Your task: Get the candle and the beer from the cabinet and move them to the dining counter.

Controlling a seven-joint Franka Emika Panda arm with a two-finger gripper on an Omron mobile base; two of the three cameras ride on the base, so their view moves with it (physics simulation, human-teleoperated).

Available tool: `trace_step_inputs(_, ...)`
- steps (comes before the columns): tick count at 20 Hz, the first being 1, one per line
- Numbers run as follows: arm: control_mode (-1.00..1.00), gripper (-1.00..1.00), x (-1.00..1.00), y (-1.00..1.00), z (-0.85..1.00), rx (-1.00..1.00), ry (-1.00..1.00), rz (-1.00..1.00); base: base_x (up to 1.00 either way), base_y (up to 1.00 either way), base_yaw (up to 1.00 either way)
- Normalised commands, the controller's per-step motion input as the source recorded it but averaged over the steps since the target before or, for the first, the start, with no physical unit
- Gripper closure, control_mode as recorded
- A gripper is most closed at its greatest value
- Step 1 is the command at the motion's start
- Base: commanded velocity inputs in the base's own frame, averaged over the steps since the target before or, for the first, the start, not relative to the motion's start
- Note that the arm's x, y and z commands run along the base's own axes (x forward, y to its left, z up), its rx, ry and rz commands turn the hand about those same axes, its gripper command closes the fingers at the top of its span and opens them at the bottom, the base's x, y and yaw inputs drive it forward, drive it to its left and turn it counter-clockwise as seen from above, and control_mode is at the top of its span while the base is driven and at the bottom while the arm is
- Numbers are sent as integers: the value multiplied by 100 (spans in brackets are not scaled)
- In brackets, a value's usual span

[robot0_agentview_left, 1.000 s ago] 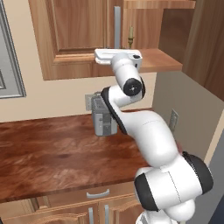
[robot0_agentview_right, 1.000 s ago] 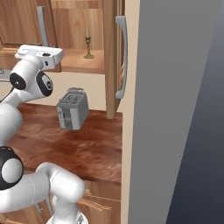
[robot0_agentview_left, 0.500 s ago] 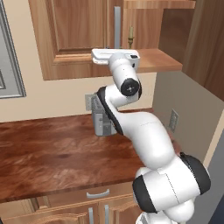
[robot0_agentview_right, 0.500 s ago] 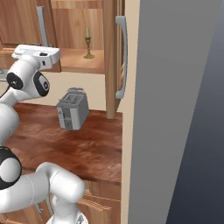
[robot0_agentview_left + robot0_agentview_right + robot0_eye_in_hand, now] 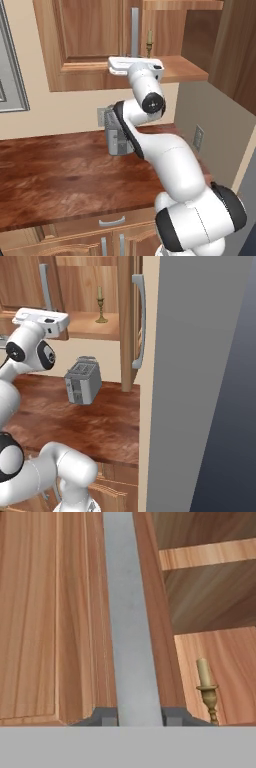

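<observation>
Hand (image 5: 132, 716) pinching silver handle (image 5: 131, 622) of left cabinet (image 5: 55, 612) door, candle (image 5: 207, 689) on open shelf right.

The cabinet (image 5: 22, 278) at the frame's top was medium-brown wood with a silver bar handle (image 5: 131, 622). The candle (image 5: 100, 305) was cream on brass. Mid-frame, the toaster (image 5: 83, 380) was grey, on a reddish-brown grained counter (image 5: 60, 175).

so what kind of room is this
A kitchen, most likely. A grey toaster stands on a wood counter, with a wall cabinet above it. One cabinet door is open, and a candle stands on the shelf inside.
</observation>
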Motion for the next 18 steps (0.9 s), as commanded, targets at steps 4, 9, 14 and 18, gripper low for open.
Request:
trace_step_inputs(4,-100,100,-49,8,3,1,0,3,0,0,0)
trace_step_inputs(9,-100,100,-48,18,11,4,0,3,0,0,0)
trace_step_inputs(14,-100,100,-55,36,11,7,6,5,0,0,0)
trace_step_inputs(18,-100,100,-61,42,7,11,9,4,0,0,0)
